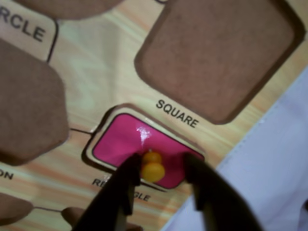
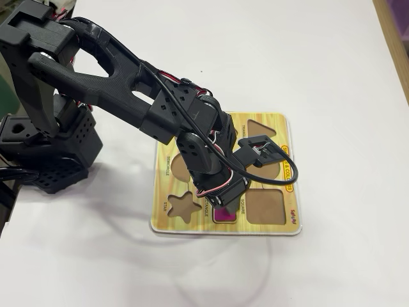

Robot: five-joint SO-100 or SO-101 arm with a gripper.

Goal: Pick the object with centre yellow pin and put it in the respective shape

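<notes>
The pink rectangular piece with its yellow knob lies flat inside the cutout labelled RECTANGLE on the yellow wood-grain board; the label is partly covered by my fingers. My gripper hangs just above it, open. The knob stands between the dark fingers, close to the left one and clear of the right one. In the fixed view the gripper points down at the board's front edge, and a bit of the pink piece shows under it.
The empty cutout labelled SQUARE lies just beyond the pink piece. Other brown cutouts surround it, including a star. The board lies on a white table. The arm's base stands at the left.
</notes>
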